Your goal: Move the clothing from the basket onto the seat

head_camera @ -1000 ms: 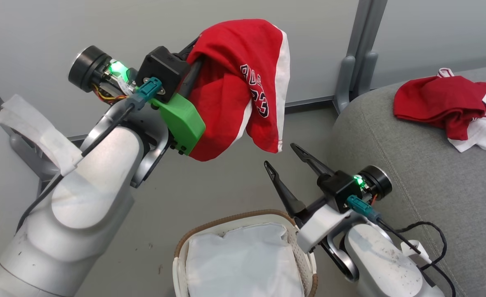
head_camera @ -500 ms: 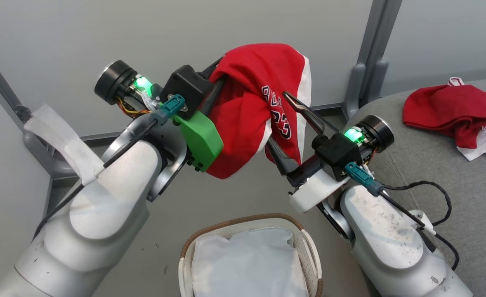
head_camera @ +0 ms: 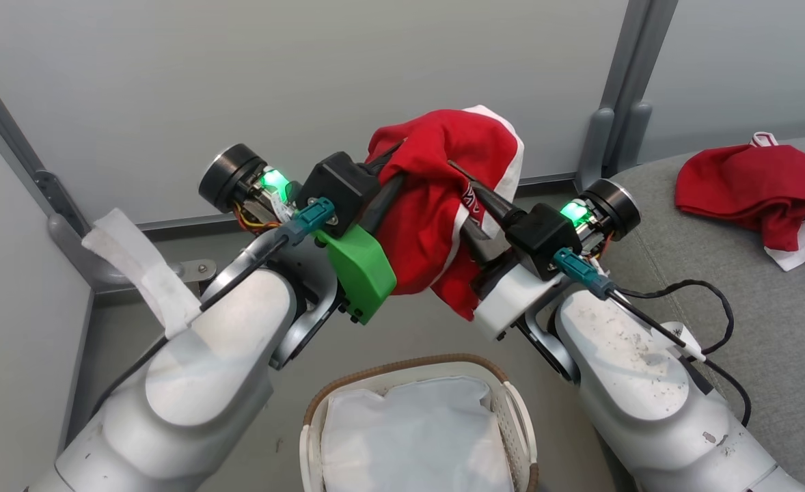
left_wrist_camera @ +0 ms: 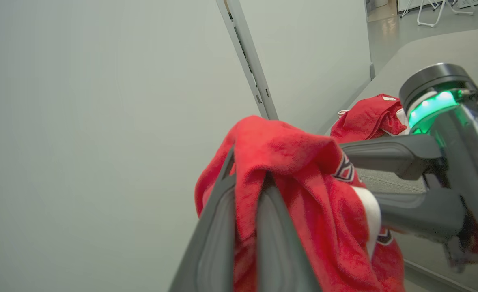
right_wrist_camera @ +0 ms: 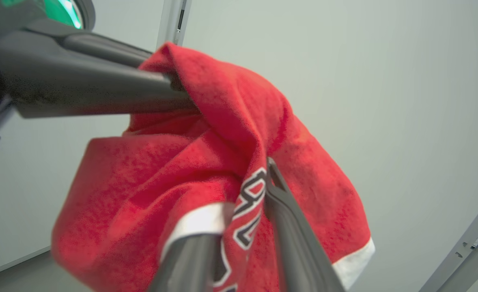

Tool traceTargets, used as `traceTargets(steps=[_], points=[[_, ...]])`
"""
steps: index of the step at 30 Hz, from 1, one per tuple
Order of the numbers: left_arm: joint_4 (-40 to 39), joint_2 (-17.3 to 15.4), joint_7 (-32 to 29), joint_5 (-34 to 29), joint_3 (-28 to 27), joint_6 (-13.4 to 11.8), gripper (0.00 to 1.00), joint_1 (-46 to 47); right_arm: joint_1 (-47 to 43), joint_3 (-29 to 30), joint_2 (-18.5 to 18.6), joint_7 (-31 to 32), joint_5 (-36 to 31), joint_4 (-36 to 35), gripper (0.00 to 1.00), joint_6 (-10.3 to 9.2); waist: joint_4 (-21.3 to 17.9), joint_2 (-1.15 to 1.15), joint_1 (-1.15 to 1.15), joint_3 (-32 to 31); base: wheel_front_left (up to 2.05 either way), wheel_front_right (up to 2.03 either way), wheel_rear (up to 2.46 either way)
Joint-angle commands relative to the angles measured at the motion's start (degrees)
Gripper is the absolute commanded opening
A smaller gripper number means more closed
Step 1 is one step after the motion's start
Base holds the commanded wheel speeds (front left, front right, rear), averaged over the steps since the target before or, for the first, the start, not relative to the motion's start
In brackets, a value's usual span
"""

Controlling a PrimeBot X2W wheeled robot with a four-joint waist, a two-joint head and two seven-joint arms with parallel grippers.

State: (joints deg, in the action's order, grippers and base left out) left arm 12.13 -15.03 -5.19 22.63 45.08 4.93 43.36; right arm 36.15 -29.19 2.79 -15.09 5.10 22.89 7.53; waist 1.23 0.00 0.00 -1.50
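Head view: your left gripper (head_camera: 392, 181) has a firm hold on the red garment (head_camera: 437, 205). The left wrist view confirms it, with a fold of cloth pinched between its two fingers (left_wrist_camera: 212, 243) and the rest spilling down over them.

Your right gripper (head_camera: 460, 195) reaches into the same garment from the 3 o'clock side. In the right wrist view one finger (right_wrist_camera: 291, 235) lies bare beside the lettering, and the other is buried under the white trim. There is cloth between the two fingers, but you can't tell from these views whether they are biting down or only straddling it.

The garment hangs bunched in the air between the two grippers, just above the middle of the head view. It is at 12 o'clock from the basket (head_camera: 402, 363) and well clear of its brown rim. The basket sits at 6 o'clock with the white liner (head_camera: 409, 437) showing inside.

The seat (head_camera: 717, 314) runs along your 3 to 4 o'clock. A second red garment (head_camera: 751, 188) lies crumpled on it at 2 o'clock — white trim showing, well apart from both grippers. The grey wall (head_camera: 307, 82) stands behind it all at 12 o'clock.
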Motion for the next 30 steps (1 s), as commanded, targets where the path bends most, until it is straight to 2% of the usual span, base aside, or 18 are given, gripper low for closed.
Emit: traceTargets(steps=[1,2,3,5,6,19,30], points=[[0.0,0.2,0.5,0.8,-0.1,-0.5,0.0,-1.4,0.4,0.1,0.2,-0.1,0.5,0.2,0.0,-0.08,0.0,0.0,0.0,0.1,0.0,0.0,0.0],[0.0,0.2,0.9,1.0,-0.2,-0.6,0.0,-1.9,0.4,0.3,0.2,-0.1,0.6,0.3,0.0,-0.08,0.0,0.0,0.0,0.2,0.0,0.0,0.0],[0.1,0.1,1.3,1.1,-0.3,-0.8,0.07,-2.2,0.4,0.6,0.2,-0.1,0.6,0.4,0.0,-0.08,-0.1,0.0,0.0,0.2,0.0,0.0,0.0],[0.4,0.2,2.3,1.6,-0.7,-1.2,0.51,-3.3,0.3,1.1,0.2,-0.1,0.5,0.6,0.0,-0.08,-0.2,0.0,0.0,0.4,0.0,0.0,0.0],[0.6,0.2,3.1,2.0,-0.9,-1.5,1.0,-4.0,0.2,1.5,0.2,-0.1,0.4,0.7,0.0,-0.08,-0.2,0.0,0.0,0.5,0.0,0.0,0.0],[5.2,2.0,14.1,5.0,-2.9,-5.0,1.0,-13.5,-2.2,6.7,0.2,-0.1,-1.7,2.2,0.0,-0.08,-0.5,0.0,0.0,1.6,0.0,0.0,0.0],[8.8,3.3,18.7,7.1,-3.8,-6.8,1.0,-20.1,-4.2,10.9,0.2,-0.1,-3.5,3.2,0.0,-0.08,-1.2,0.0,0.0,2.9,0.0,0.0,0.0]])
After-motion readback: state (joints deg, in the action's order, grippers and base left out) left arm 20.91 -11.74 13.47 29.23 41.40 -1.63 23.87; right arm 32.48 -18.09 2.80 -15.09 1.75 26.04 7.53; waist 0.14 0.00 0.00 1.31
